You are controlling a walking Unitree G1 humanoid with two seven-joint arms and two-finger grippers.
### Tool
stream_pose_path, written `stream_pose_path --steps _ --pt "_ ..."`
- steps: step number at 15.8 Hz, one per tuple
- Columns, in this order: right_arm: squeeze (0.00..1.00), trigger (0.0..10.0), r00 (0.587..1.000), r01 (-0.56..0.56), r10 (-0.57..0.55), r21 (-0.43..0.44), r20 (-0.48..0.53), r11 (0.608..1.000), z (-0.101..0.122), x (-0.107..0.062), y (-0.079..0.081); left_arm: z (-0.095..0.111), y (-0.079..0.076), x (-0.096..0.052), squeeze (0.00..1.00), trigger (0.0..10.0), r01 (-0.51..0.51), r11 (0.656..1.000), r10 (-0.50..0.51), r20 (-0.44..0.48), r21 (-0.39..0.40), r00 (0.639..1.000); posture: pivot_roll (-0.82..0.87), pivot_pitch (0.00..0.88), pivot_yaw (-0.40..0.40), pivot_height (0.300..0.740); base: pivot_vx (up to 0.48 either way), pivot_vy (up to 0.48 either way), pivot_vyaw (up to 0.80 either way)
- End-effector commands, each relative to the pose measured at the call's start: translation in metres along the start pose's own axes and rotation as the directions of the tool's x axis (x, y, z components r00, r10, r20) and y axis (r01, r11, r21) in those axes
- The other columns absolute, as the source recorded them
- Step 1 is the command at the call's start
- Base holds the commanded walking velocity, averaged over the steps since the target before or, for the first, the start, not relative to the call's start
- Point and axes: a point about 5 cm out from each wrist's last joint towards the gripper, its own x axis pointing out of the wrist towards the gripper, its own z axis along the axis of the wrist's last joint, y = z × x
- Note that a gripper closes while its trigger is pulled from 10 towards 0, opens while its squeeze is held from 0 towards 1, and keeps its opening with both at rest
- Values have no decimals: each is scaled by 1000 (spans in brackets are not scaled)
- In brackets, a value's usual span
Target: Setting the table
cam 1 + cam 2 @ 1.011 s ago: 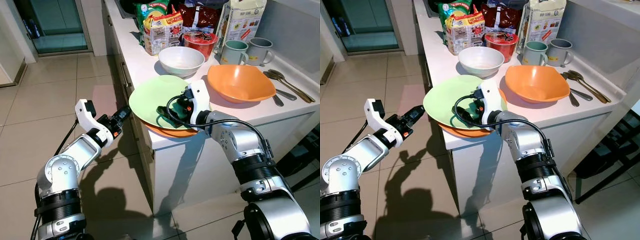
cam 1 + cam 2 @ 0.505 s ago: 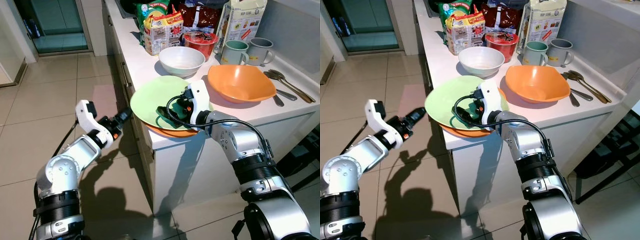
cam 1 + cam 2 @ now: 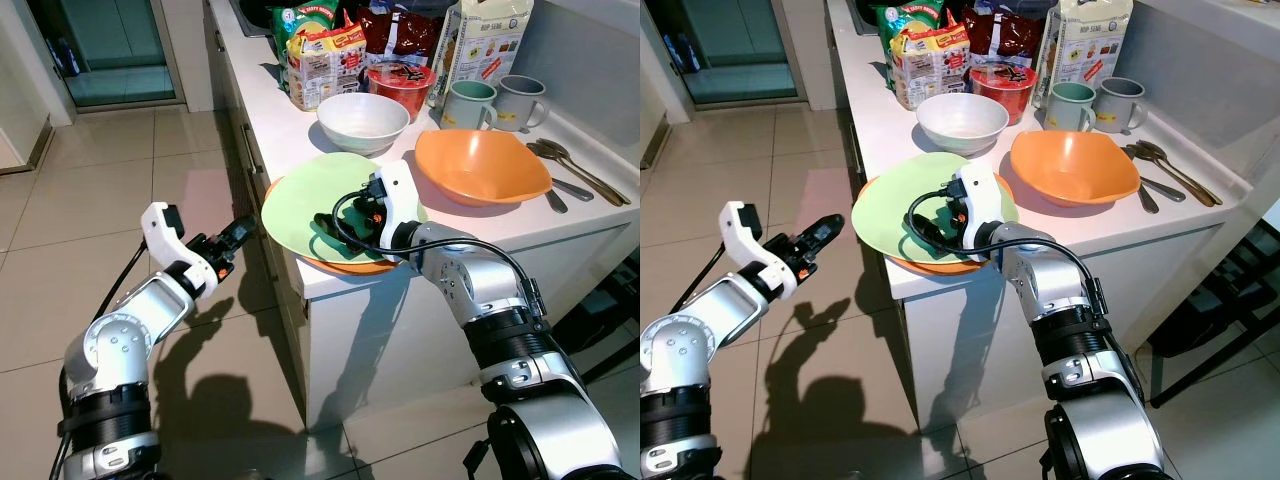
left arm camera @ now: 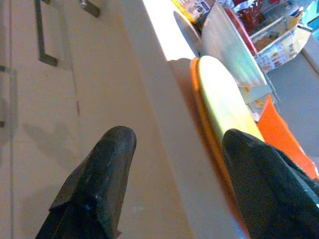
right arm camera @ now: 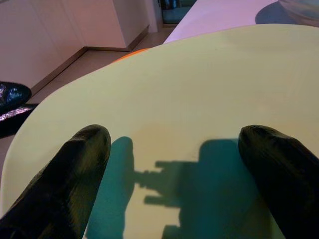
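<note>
Green plate [image 3: 310,195] lies flat atop orange plate [image 3: 355,265]; right hand [image 3: 325,222] spread above.

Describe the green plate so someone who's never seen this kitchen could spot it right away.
Find the white counter and look at its near corner, in front of the white bowl. The green plate lies there on an orange plate, overhanging the edge. It is the counter's one pale green, flat dish.
</note>
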Motion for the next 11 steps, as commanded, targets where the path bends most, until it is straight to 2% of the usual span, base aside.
stream_pose_path --steps 1,4,11 --pt "0 10000 1000 -7 8 -14 8 1000 6 1 1 0 4 -2 0 10000 -3 1000 3 -8 26 1000 21 0 -15 740 0 0 0" --pt "0 10000 1000 -10 10 -14 8 1000 6 1 1 3 -8 -2 0 10000 60 998 -60 5 13 998 23 0 -18 740 0 0 0" --pt "0 10000 1000 -26 26 -17 6 1000 6 2 5 -15 -31 12 0 10000 151 988 -151 -61 5 987 20 0 -17 740 0 0 0"
